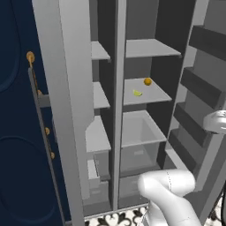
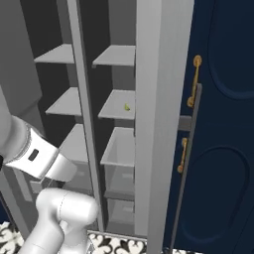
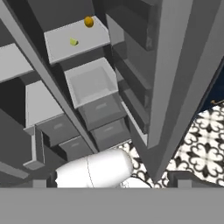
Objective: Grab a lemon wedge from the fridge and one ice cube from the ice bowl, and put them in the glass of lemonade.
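The fridge (image 1: 66, 88) stands open with its grey shelves bare to me. The lemon wedge (image 1: 137, 92) lies on the middle right shelf, a tiny pale yellow-green slice, also seen at the lemon wedge (image 2: 127, 106) and the lemon wedge (image 3: 74, 42). My gripper (image 3: 111, 180) is open with nothing between its tips, well back from that shelf and above it, looking down into the fridge (image 3: 175, 65). The ice bowl and the glass of lemonade are out of view.
A small round orange fruit (image 1: 147, 81) sits just behind the wedge. Under that shelf is a clear drawer bin (image 1: 139, 132). The open door's racks (image 1: 198, 88) stand on the right. Navy cabinets (image 2: 223, 124) with gold handles flank the fridge. Patterned floor tiles (image 3: 205, 144) lie below.
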